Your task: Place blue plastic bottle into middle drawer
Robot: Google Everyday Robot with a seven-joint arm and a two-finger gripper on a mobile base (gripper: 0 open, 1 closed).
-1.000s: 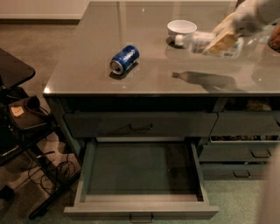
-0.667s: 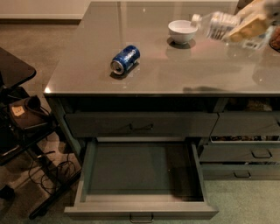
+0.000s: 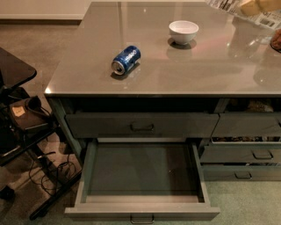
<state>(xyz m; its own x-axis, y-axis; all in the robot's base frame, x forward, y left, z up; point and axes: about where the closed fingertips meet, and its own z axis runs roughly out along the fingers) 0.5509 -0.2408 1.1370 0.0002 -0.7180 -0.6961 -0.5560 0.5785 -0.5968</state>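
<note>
The blue plastic bottle (image 3: pixel 239 12) shows as a pale shape with a printed label at the top right corner, above the far right of the counter. My gripper (image 3: pixel 259 6) is over it at the frame's top edge, mostly cut off, and seems shut on the bottle. The middle drawer (image 3: pixel 141 210) is pulled wide open below the counter's front, its flat bottom bare, with its small bar handle (image 3: pixel 142 218) at the front. The bottle and gripper are far up and to the right of the drawer.
A blue soda can (image 3: pixel 126 59) lies on its side on the grey counter (image 3: pixel 175 74). A white bowl (image 3: pixel 183 31) stands behind it. The upper drawer (image 3: pixel 141 125) is shut. Narrower drawers (image 3: pixel 250 154) stand at the right. A dark stand with cables (image 3: pixel 22 123) is at the left.
The gripper with the bottle has moved up and to the right, from beside the bowl to the top right corner. The camera view of the counter and drawers is unchanged.
</note>
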